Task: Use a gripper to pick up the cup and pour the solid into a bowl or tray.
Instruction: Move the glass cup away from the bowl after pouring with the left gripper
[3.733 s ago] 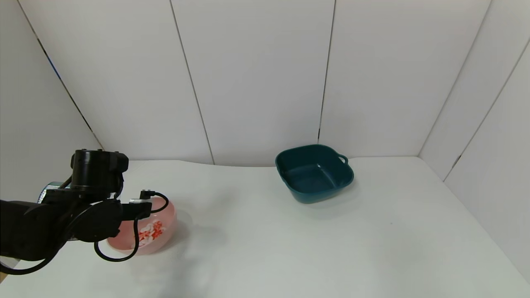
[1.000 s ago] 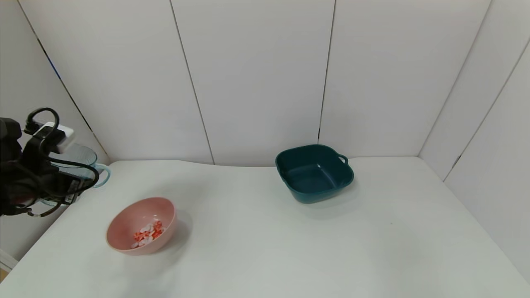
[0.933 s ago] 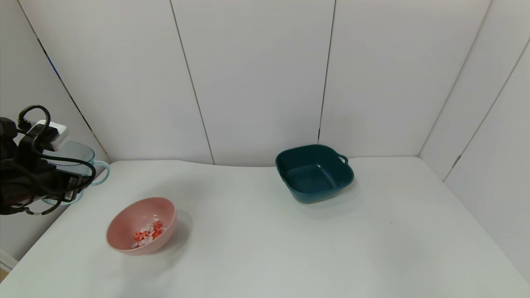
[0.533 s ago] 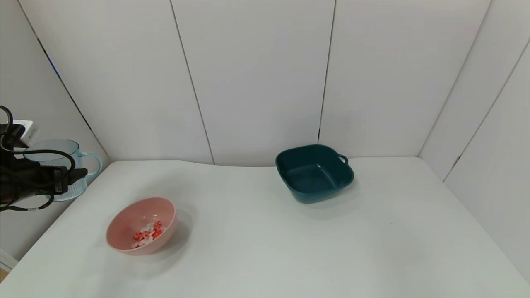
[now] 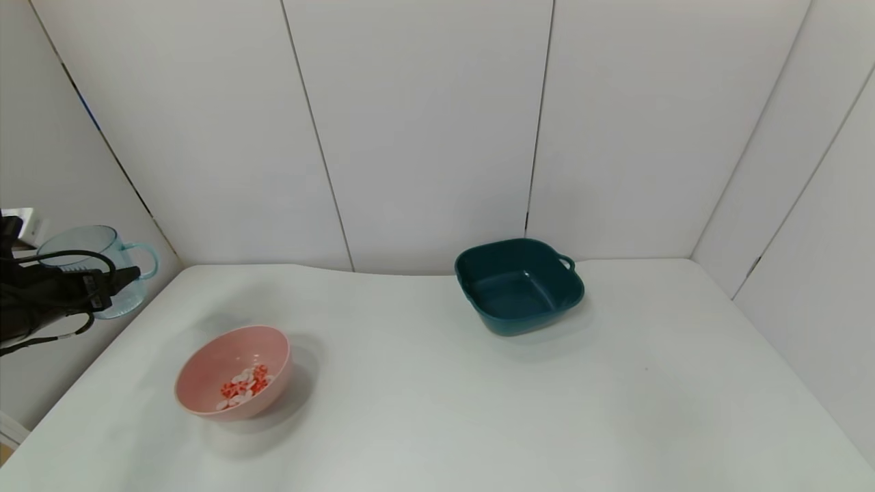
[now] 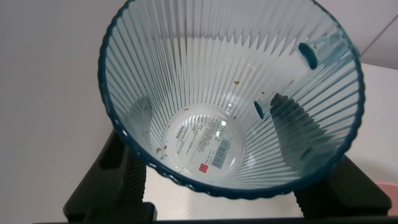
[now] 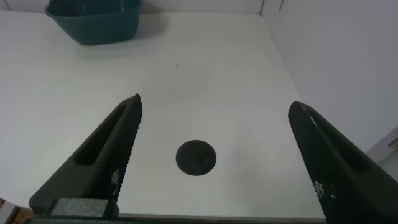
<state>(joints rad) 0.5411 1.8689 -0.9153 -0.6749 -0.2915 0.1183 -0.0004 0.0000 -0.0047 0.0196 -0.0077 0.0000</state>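
Observation:
My left gripper (image 5: 102, 283) is at the far left edge of the head view, shut on the pale-blue ribbed cup (image 5: 96, 270), which it holds upright above the table's left edge. In the left wrist view the cup (image 6: 230, 99) is empty apart from a few crumbs, with the black fingers (image 6: 124, 180) pressing on its sides. The solid (image 5: 243, 386), red and white pieces, lies in the pink bowl (image 5: 205, 369) on the table's left front. My right gripper (image 7: 214, 155) is open and empty, out of the head view, over the table's right side.
A dark teal square tray (image 5: 518, 285) with small handles stands at the back centre and is empty; it also shows in the right wrist view (image 7: 93, 22). A round black spot (image 7: 196, 157) marks the table below the right gripper. White walls close in the table.
My left arm has drawn back from over the pink bowl to the far left, turning the cup upright. The solid now lies in the bowl. The right arm has not visibly moved.

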